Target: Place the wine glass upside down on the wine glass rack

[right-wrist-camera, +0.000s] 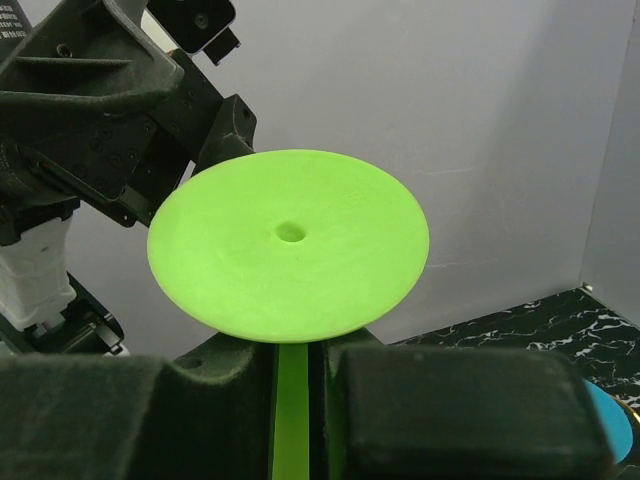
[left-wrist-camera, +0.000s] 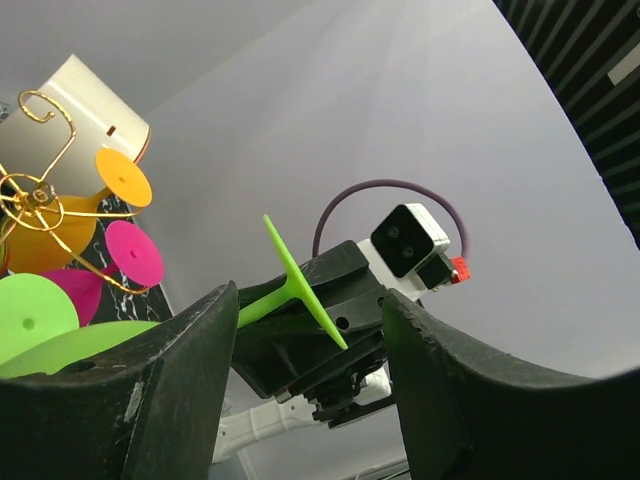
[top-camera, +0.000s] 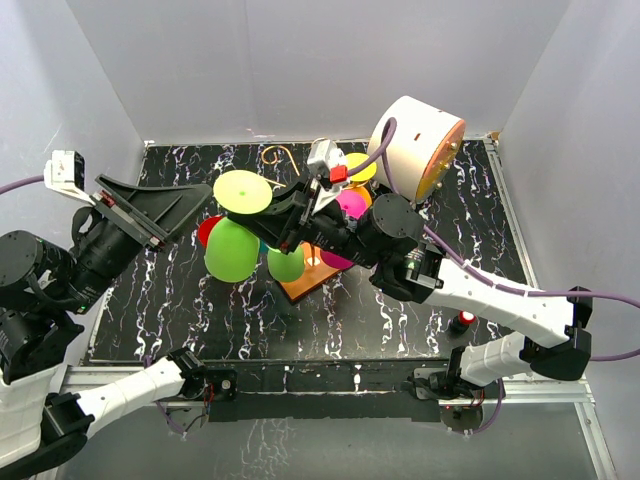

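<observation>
Holding the glass (top-camera: 232, 250) by its thin stem, the right end effector (right-wrist-camera: 292, 388) is pinched tight around it. That glass is bright green and it is up in the air over the black desk (top-camera: 340, 335), just to the left of the rack (top-camera: 305, 285). It does not hang on the rack yet. Its round flat foot points up and its bowl points down. The rack has gold curly wires and a little brown wood base. Other glasses hang on it: a pink glass (top-camera: 350, 203), a yellow glass (top-camera: 360, 166) and a small green glass (top-camera: 285, 264). A red glass (top-camera: 207, 231) peeks out behind the big green bowl. A big white tube (top-camera: 410, 140) lies at the back of the desk, behind the rack. The left end effector (left-wrist-camera: 310, 330) is on the left side, near the held glass. Its two black fingers (left-wrist-camera: 150, 390) are spread wide and nothing sits between them.
</observation>
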`<state>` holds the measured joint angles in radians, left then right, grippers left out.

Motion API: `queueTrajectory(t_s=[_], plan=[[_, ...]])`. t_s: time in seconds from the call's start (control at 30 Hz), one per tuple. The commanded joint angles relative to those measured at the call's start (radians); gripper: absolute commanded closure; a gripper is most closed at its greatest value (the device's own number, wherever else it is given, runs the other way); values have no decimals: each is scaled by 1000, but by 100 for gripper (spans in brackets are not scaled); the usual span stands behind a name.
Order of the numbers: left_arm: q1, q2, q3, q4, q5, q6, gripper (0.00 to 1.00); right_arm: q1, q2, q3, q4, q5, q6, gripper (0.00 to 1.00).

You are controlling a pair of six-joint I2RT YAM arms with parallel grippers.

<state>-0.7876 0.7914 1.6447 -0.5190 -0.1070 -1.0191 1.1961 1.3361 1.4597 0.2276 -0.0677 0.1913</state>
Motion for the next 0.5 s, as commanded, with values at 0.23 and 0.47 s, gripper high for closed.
queueTrajectory(t_s=[0.23,0.47], plan=[[-22,-18,52,-153,-100,-136,54,7,43,87,7,5,-134,100],[-37,-31,-18,-123,-76,-175,60,8,63,93,13,-12,-135,100]])
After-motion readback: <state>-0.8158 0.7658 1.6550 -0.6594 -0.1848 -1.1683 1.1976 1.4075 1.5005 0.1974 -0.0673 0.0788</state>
